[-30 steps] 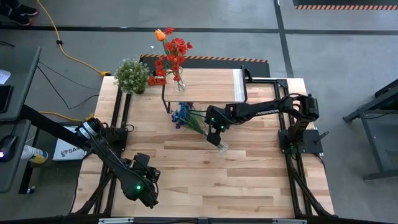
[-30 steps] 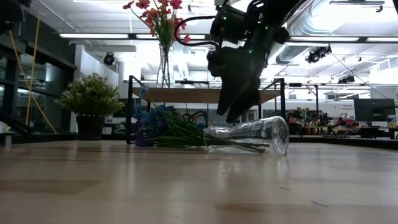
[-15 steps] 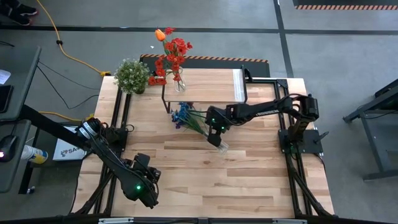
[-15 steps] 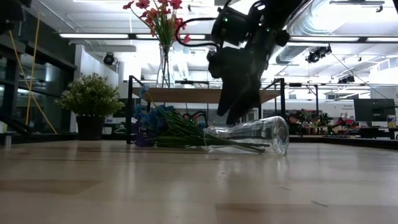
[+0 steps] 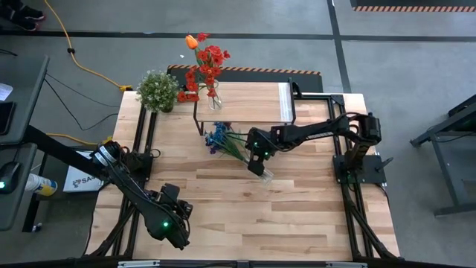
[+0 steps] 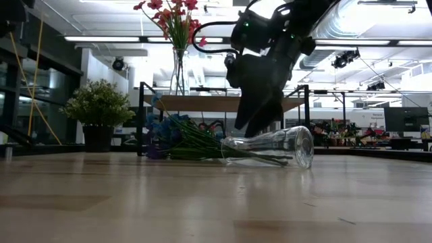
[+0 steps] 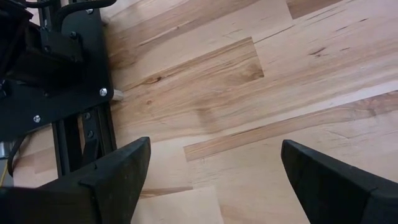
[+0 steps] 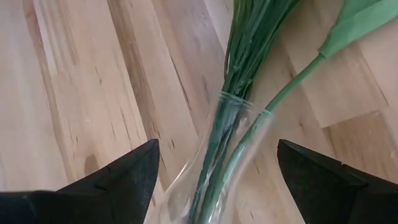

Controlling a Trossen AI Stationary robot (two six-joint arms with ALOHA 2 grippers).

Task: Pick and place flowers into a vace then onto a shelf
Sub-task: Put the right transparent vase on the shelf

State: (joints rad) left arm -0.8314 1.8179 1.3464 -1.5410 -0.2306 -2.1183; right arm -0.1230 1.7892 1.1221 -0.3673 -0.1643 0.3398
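A clear glass vase (image 5: 262,173) lies on its side on the table, with the green stems (image 8: 250,37) of a blue and purple bunch (image 5: 218,137) reaching into its mouth (image 8: 239,106). The blooms rest on the table by the shelf's legs. My right gripper (image 8: 217,180) hangs open over the vase's neck, one finger on either side and neither touching; in the low view the right gripper (image 6: 256,128) is just above the lying vase (image 6: 270,148). A second vase (image 5: 214,100) stands upright on the shelf (image 5: 253,100), holding red flowers and an orange tulip (image 5: 192,42). My left gripper (image 7: 214,180) waits open at the near left corner.
A bushy potted plant (image 5: 158,90) stands at the far left corner of the table. The shelf's black legs (image 6: 142,118) stand just behind the blue blooms. Bare wood lies between the lying vase and the near edge. Arm mounts and black rails run along both sides.
My right gripper has eased slightly down toward the lying vase and has stayed open. The vase and the flowers have not moved.
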